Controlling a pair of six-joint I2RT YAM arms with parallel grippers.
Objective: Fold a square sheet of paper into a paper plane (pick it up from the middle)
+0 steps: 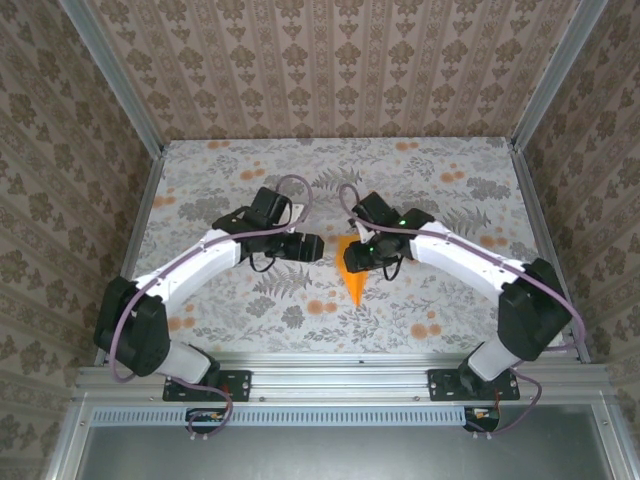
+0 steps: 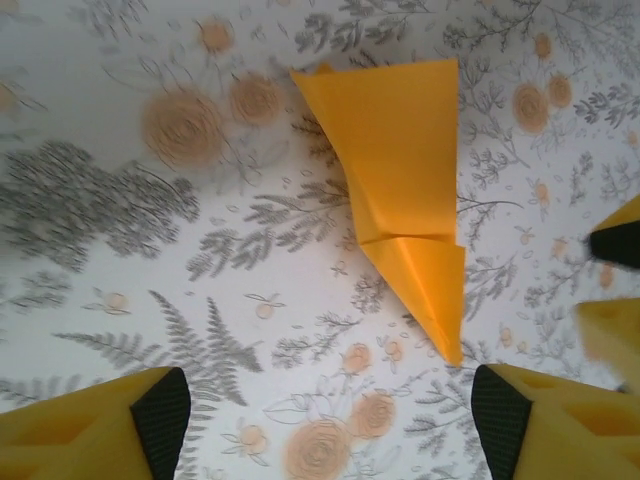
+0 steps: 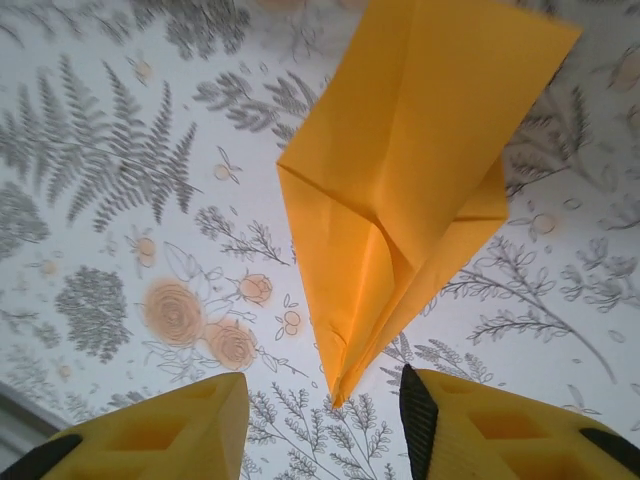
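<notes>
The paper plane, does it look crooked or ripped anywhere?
No rips show. The paper plane lies on the table, but its folds look uneven: a flap corner juts out at one side, and in the right wrist view the layers gape near the point.

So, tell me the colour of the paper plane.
The paper plane is plain bright orange, unmarked apart from its creases; it shows best in the right wrist view.

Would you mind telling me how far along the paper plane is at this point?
Done: the paper plane lies creased into a pointed dart on the table. In hand: nothing; the left hand and right hand both stand open near it. Left: perhaps only withdrawing.
</notes>
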